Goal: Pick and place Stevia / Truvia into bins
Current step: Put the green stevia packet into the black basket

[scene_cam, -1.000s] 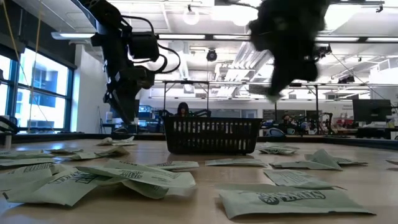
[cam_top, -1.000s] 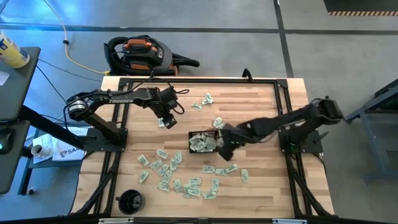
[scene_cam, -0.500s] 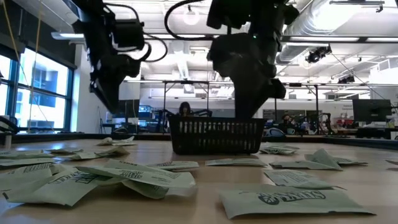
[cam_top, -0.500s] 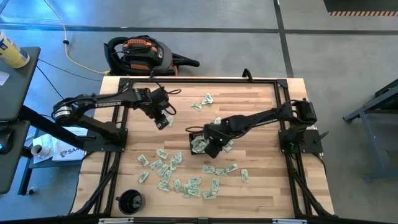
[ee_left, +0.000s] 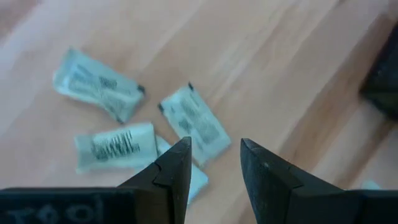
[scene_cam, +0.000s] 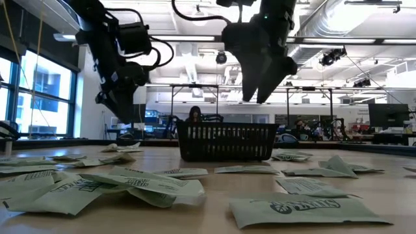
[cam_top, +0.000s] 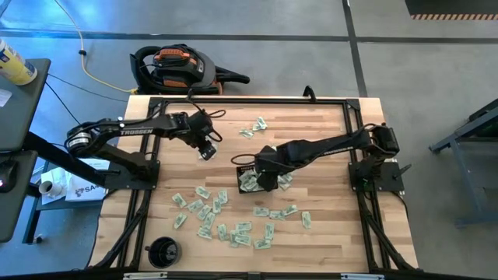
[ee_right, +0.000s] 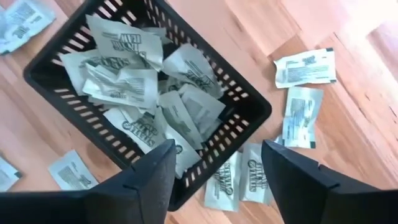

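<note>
The black mesh bin (cam_top: 240, 179) stands mid-table and holds several pale green Stevia sachets (ee_right: 140, 81). My right gripper (ee_right: 214, 152) hangs open above the bin's edge, nothing between its fingers; the low view shows it (scene_cam: 261, 88) well clear of the bin (scene_cam: 225, 142). My left gripper (ee_left: 214, 149) is open over four loose sachets (ee_left: 193, 121) lying flat on the wood, left of the bin (cam_top: 207, 152). More sachets (cam_top: 222, 222) lie scattered along the near half of the table.
A few sachets (cam_top: 254, 126) lie at the far middle and others (ee_right: 305, 68) beside the bin. A round black cup (cam_top: 163, 250) stands at the near left corner. A black frame (cam_top: 352, 105) runs around the table's edge.
My right gripper has gone toward the table's left, from beside the bin to over it, dipped close to the bin, then risen and opened. The bin has shifted slightly to the right.
</note>
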You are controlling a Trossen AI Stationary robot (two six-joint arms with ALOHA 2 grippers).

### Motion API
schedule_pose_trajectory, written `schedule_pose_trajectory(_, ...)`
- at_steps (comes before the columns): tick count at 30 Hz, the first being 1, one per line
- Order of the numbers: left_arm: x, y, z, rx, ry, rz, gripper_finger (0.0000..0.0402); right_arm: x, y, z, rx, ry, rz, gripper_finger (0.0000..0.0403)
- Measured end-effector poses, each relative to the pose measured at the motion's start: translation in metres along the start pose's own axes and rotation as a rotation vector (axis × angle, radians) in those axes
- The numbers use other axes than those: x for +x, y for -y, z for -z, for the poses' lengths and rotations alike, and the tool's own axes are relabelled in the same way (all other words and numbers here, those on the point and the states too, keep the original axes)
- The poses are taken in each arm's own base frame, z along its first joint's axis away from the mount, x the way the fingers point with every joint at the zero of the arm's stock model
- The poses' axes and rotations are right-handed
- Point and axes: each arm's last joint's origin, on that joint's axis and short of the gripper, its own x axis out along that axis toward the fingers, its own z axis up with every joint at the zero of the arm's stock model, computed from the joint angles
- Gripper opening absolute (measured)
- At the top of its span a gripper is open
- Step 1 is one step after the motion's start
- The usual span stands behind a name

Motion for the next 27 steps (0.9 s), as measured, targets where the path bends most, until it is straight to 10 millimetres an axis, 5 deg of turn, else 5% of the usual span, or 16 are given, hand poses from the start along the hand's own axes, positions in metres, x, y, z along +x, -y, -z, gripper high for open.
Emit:
schedule_pose_trajectory(12,0.046,-0.003,0.000,-0.038,-0.119,-0.065,0.0170,0.000,0.001,0.001,0.040,0.000,0.028,0.0225)
schedule_pose_trajectory(27,0.061,-0.002,-0.005,-0.047,-0.087,-0.068,0.0227,0.001,0.007,-0.002,0.050,-0.005,0.046,0.0220)
